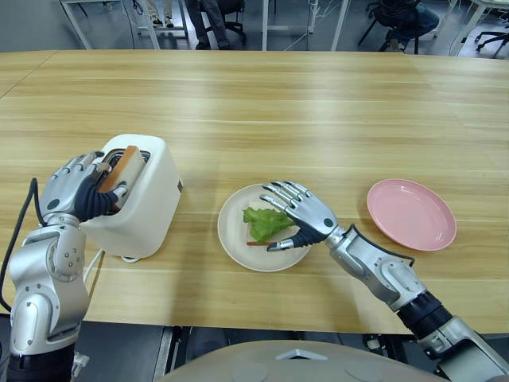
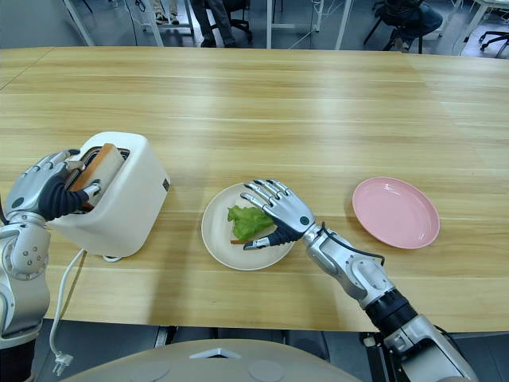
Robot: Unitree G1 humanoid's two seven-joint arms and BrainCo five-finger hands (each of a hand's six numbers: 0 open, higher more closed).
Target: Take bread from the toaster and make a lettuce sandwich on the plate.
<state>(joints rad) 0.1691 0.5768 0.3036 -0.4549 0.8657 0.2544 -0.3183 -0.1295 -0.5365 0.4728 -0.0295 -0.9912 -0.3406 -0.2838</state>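
A white toaster (image 1: 147, 199) stands at the left of the table with a slice of bread (image 1: 121, 167) sticking up from its slot. My left hand (image 1: 75, 191) is at the toaster's left side, fingers curled around that slice. On the cream plate (image 1: 235, 239) in the middle lies a lettuce leaf (image 1: 266, 223) on top of a bread slice whose edge (image 1: 258, 242) peeks out below. My right hand (image 1: 302, 213) hovers over the plate's right part, fingers spread and open, well above the lettuce.
A pink plate (image 1: 411, 213) sits to the right of the cream plate. The toaster's cord (image 2: 67, 302) hangs over the table's front edge at the left. Wide bare wood lies behind the plates. Chairs and table legs stand beyond the far edge.
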